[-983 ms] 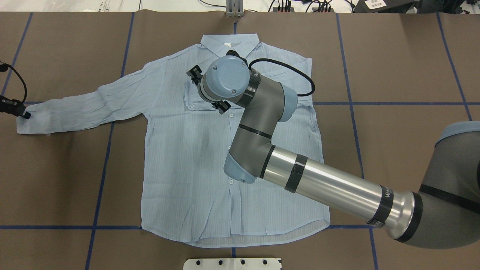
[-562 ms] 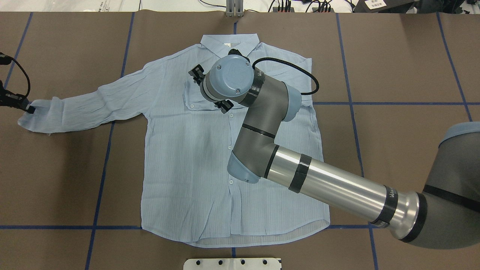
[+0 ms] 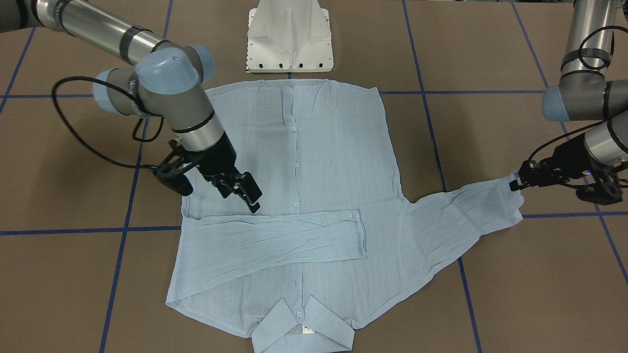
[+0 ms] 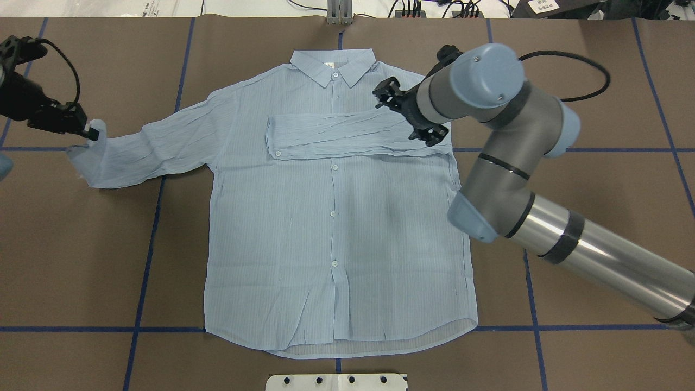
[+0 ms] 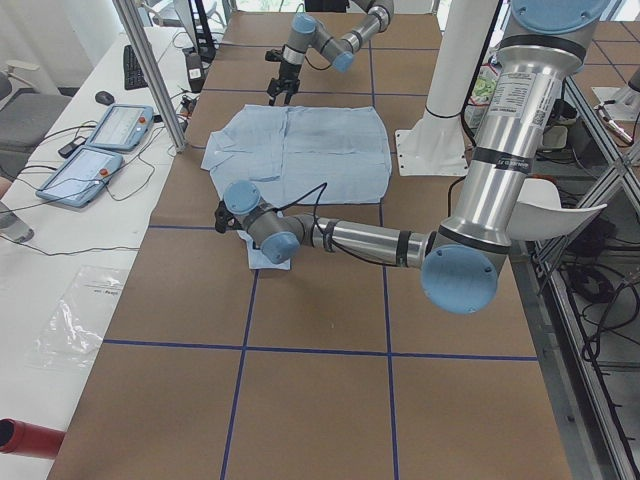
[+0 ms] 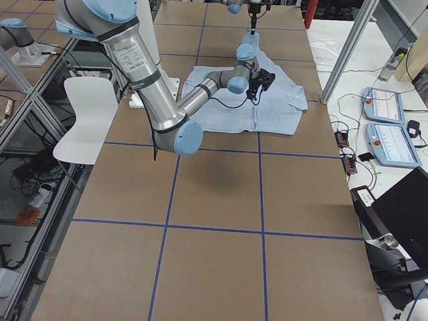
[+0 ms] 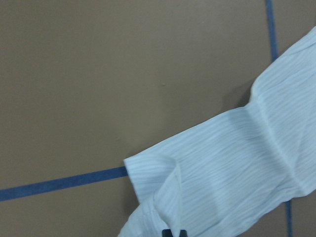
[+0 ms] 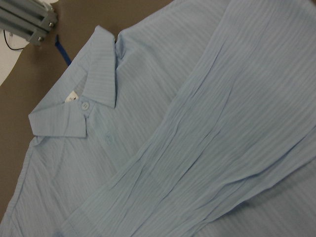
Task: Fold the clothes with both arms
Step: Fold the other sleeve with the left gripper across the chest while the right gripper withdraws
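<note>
The light blue striped shirt lies flat, front up, collar at the far side. One sleeve lies folded across the chest, seen also in the front view and the right wrist view. My right gripper is open and empty, just above that sleeve's shoulder end. My left gripper is shut on the cuff of the outstretched sleeve and holds it slightly raised. The left wrist view shows the cuff folding up at the fingertips.
Brown table cover with blue tape grid lines. The white pedestal base stands at the near edge by the shirt's hem. An aluminium post stands at the far edge behind the collar. Tablets lie on a side bench.
My right arm has drawn back from over the chest toward its own side, uncovering the folded sleeve. My left gripper has lifted the other cuff and carried it inward and farther away.
</note>
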Available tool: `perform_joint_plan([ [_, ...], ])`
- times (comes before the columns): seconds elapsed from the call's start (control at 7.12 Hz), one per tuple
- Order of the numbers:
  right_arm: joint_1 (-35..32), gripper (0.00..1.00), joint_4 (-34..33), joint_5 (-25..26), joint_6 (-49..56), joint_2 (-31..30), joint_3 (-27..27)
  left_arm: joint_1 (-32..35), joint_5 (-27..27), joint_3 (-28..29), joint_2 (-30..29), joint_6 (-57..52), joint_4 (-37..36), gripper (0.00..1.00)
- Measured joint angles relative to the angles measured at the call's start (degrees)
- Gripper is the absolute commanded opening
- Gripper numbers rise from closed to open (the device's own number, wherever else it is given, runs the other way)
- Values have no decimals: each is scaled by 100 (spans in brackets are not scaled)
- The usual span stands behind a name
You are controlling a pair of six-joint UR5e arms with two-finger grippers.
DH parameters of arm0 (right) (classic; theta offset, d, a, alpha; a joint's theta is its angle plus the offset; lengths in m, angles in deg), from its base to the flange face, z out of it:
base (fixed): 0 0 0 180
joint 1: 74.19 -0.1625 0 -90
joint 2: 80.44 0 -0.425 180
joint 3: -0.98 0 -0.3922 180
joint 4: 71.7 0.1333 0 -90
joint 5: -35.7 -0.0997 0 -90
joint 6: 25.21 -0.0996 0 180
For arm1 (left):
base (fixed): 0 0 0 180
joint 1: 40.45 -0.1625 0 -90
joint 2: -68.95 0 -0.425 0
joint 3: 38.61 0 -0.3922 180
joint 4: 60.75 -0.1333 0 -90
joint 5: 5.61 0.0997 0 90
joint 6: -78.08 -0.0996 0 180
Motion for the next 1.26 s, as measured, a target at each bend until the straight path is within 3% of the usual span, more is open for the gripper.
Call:
perform_joint_plan([
  [0.28, -603, 100, -90, -622, 1012, -676, -406, -763, 244, -189, -941, 1818, 3, 0],
  [0.7, -803, 100, -21, -781, 1510, -1323, -616, -1842, 1660, 564, -2650, 3491, 299, 0],
  [0.84, -808, 100, -1, -769, 1524, -1538, -813, -2142, 2233, 1018, -3056, 3845, 759, 78],
  [0.98, -807, 100, 39, -773, 1528, -1766, -1016, -2369, 2622, 1290, -3290, 4056, 1125, 79],
  [1.26, -790, 100, 121, -778, 1476, -1962, -1186, -2550, 2817, 1392, -3414, 4179, 1374, 79],
])
